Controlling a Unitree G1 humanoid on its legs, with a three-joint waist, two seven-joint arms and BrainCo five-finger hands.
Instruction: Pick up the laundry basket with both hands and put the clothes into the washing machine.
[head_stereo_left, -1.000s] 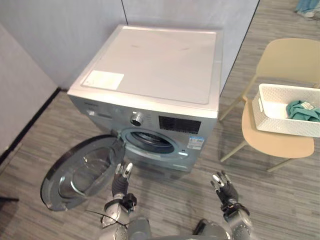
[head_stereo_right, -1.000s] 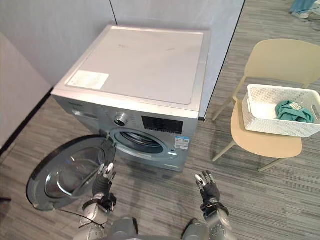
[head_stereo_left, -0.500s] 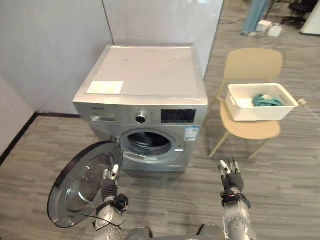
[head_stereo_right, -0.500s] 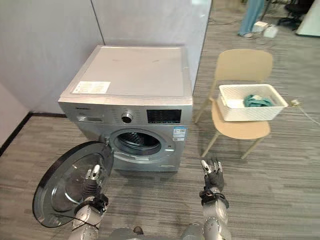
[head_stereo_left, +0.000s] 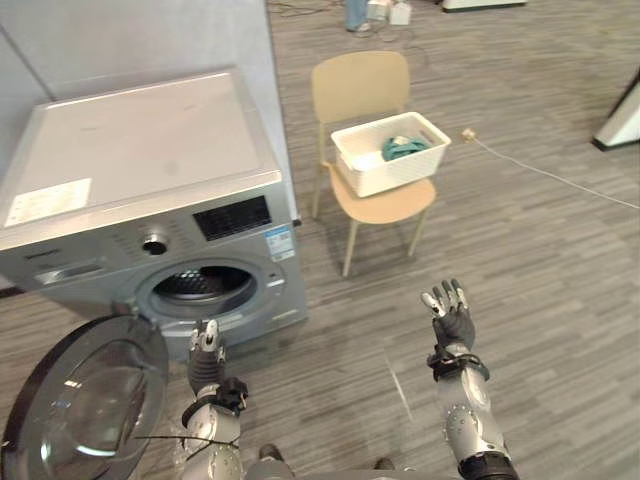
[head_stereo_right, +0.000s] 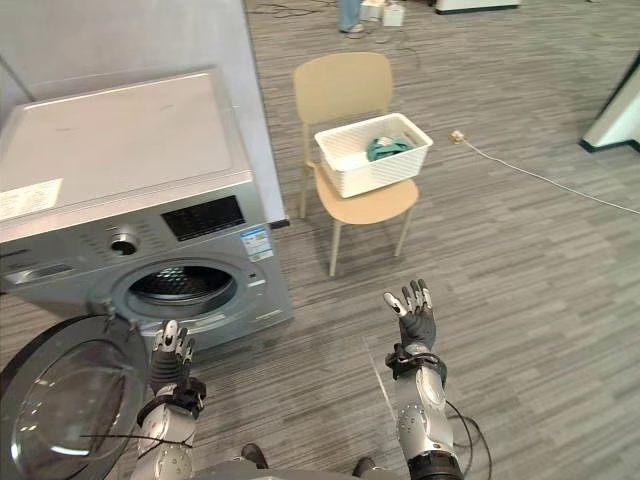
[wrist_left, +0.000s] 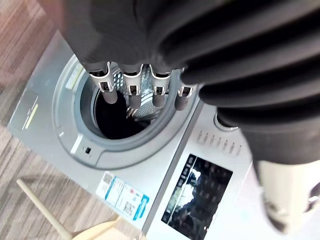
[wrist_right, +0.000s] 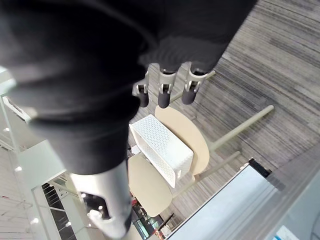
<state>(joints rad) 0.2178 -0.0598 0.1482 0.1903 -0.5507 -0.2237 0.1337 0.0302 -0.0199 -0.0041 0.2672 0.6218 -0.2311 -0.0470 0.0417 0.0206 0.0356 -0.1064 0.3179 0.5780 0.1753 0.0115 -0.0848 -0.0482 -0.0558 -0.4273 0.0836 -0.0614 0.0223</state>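
A white perforated laundry basket (head_stereo_left: 390, 153) with teal clothes (head_stereo_left: 403, 148) in it sits on the seat of a beige chair (head_stereo_left: 372, 110), right of the washing machine. The silver washing machine (head_stereo_left: 140, 200) stands at the left with its round door (head_stereo_left: 85, 405) swung open and the dark drum (head_stereo_left: 200, 288) exposed. My left hand (head_stereo_left: 205, 348) is raised in front of the drum opening, fingers straight, holding nothing. My right hand (head_stereo_left: 450, 315) is held up over bare floor, well short of the chair, fingers spread and empty. The basket (wrist_right: 162, 147) also appears past my right hand's fingers (wrist_right: 162, 95).
A grey partition wall (head_stereo_left: 150, 40) stands behind the machine. A thin white cable (head_stereo_left: 550, 180) runs across the wood-look floor right of the chair. A person's legs (head_stereo_left: 356, 12) and a white box (head_stereo_left: 388, 10) are at the far back.
The camera has swung right, so the machine sits further left and the chair with the basket nearer the middle. Both hands stay raised with fingers straight.
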